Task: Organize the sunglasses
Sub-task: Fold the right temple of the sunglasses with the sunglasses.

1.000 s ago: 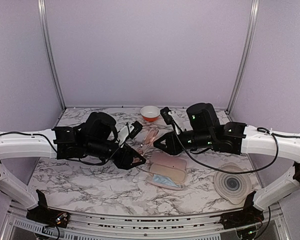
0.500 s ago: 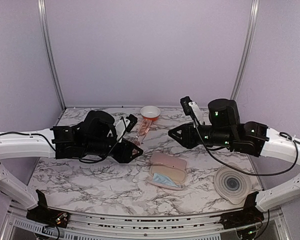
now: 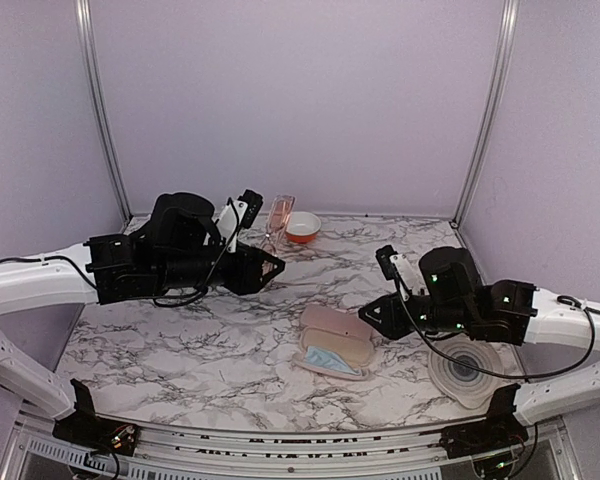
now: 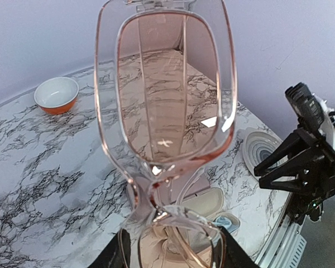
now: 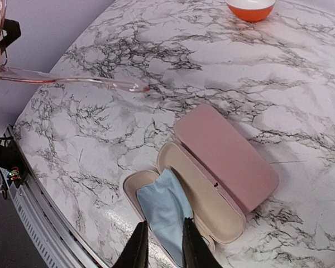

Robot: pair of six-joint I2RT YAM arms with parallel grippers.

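Since a second ago your left arm has climbed and swung back, carrying the sunglasses [image 4: 167,106] away from the case [image 5: 223,151]. Your right arm has let them go and dropped towards the case's right end.

The sunglasses now hang in the air, up, behind and left of the case. The left fingers [image 4: 114,258] are clamped on the lower lens end only. That is a thin, one-ended hold, so a quick turn could twist the frame or let it slide. One temple [image 5: 72,80] sticks out unfolded, left of and behind the case. It may snag the case's rim on the way in.

The bowl [image 3: 302,227] sits well behind the case and is no obstacle.

The case lies open on the tabletop [image 3: 180,350], with a blue cloth [image 5: 164,204] filling its near end. Lay the frame on that and the lid may not shut.

The right fingers [image 5: 138,248] hover high above the case, narrowly apart and holding nothing. Should both arms converge on the case, they could knock together.

A grey disc [image 3: 467,370] rests right of the case.

The bottom edge of the left wrist view cuts off the contact between fingers and frame, so judge that grip with care. You have no second pair in any view.
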